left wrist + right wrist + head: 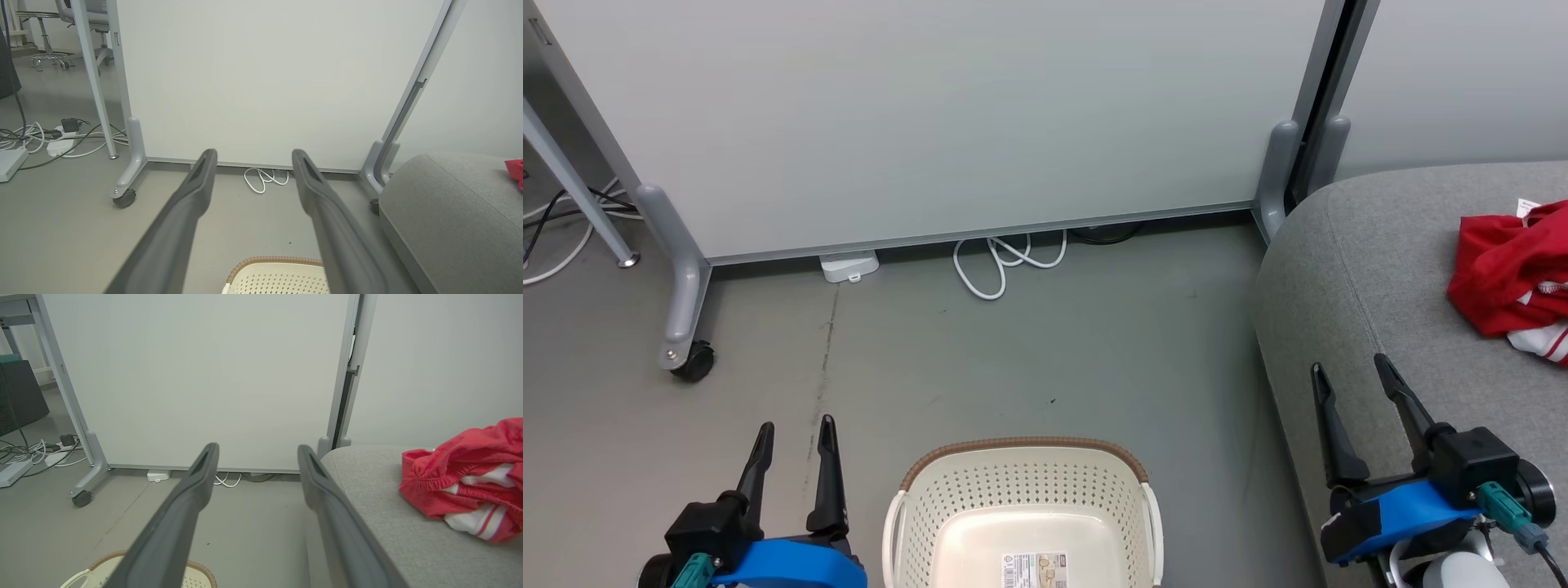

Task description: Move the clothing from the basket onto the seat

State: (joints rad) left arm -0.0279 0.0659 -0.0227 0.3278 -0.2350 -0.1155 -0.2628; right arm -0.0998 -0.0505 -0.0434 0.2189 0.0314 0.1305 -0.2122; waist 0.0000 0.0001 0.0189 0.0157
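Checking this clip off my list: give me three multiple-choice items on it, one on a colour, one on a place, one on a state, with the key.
1. What colour is the rim of the basket?
A brown. B blue. C black.

2. Where does the clothing lie?
A in the basket. B on the seat. C on a shelf.

3. How do the left gripper and right gripper stand?
A both open, holding nothing. B both shut. C right shut on the clothing.

Key:
1 A, a brown woven-look band tops the cream wall.
2 B, the red heap rests on the grey cushion.
3 A, each one's jaws stand apart with nothing between them.
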